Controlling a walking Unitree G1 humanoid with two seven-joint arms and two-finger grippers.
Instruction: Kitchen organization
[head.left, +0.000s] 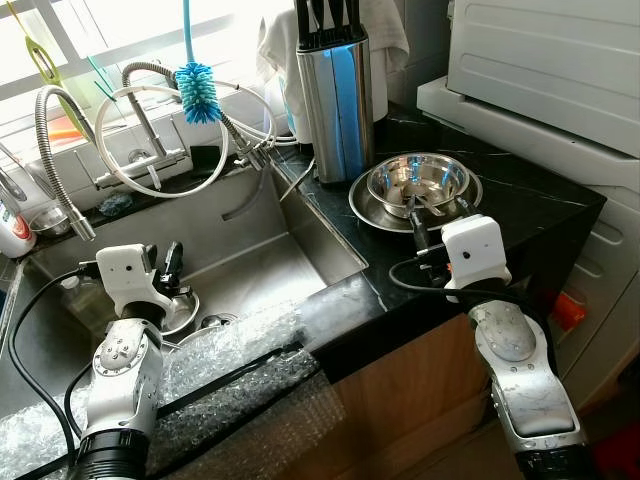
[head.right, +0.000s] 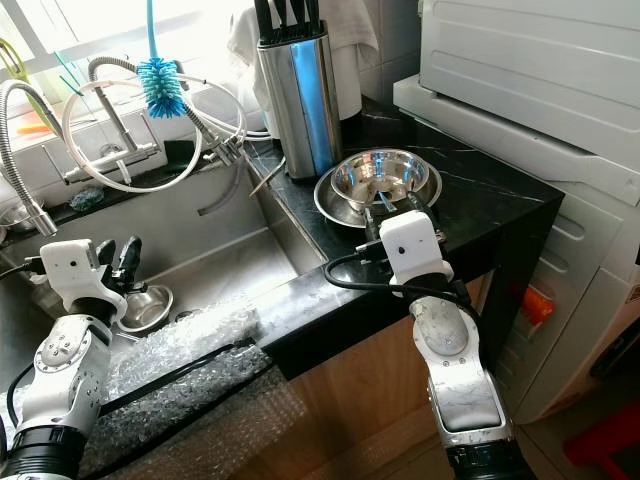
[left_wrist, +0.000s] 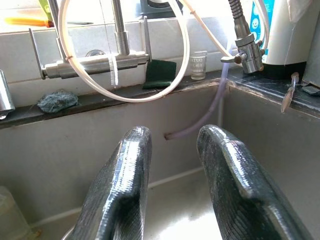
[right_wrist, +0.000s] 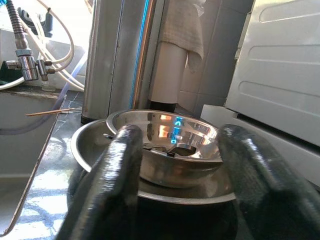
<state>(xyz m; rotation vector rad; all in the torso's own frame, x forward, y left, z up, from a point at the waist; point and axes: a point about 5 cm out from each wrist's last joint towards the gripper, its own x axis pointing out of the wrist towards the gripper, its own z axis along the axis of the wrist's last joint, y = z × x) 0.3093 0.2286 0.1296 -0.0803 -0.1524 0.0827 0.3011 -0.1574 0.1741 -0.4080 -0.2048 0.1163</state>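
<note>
My right gripper (head.left: 437, 212) hangs at the front edge of the black bench (head.left: 530, 190), its fingers (right_wrist: 107, 185) spread wide and holding nothing. Just ahead of them sits a steel bowl (head.left: 418, 184) nested in a wider steel dish (head.right: 335, 207). From my head I see the bowl lying between the knife block (head.left: 337, 95) and the bench's front edge. My right wrist camera shows the bowl framed between my two fingers, with something small and metallic lying inside it, though I cannot tell what it is. It also shows a thin wooden stick (right_wrist: 52, 111) resting on the bench beside the dish.

My left gripper (head.left: 170, 265) is held over the sink (head.left: 255, 250), fingers (left_wrist: 122, 190) parted a little, empty. From my head I see a small steel bowl (head.right: 145, 307) on the sink floor close under it, and bubble wrap (head.left: 230, 355) draped over the sink's near edge. My left wrist camera looks at the sink's back wall instead: the tap (left_wrist: 95, 62) with a white hose (left_wrist: 182, 55) looped about it, a green scouring pad (left_wrist: 159, 74), a small glass (left_wrist: 198, 65) and a grey scrubber (left_wrist: 57, 100) on the ledge. A blue bottle brush (head.left: 197, 90) hangs above the tap.
</note>
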